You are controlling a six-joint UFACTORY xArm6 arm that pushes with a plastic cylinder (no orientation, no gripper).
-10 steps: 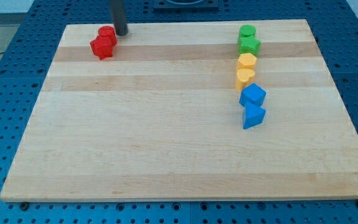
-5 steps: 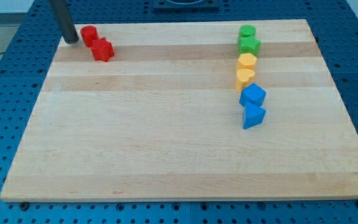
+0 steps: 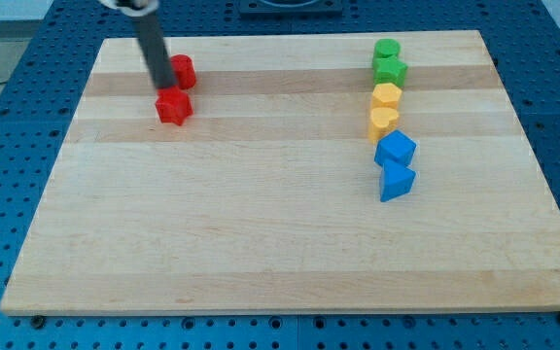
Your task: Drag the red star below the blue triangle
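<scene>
The red star [image 3: 173,106] lies at the board's upper left. My tip [image 3: 164,86] stands just above it, touching its upper edge, with the rod rising to the view's top. A second red block [image 3: 182,71], roughly a cylinder, sits right beside the rod on its right. The blue triangle [image 3: 395,181] lies at the right of the board, lowest in a column of blocks, far to the right of the star.
A column at the right holds, from top to bottom, a green cylinder [image 3: 387,50], a green star [image 3: 390,70], a yellow block [image 3: 386,95], a yellow heart [image 3: 383,122] and a blue block [image 3: 396,149] just above the triangle. The wooden board [image 3: 261,243] lies on a blue perforated table.
My tip swung from the board's left edge rightward and down to the star. The star slid down and slightly right; the other red block moved right.
</scene>
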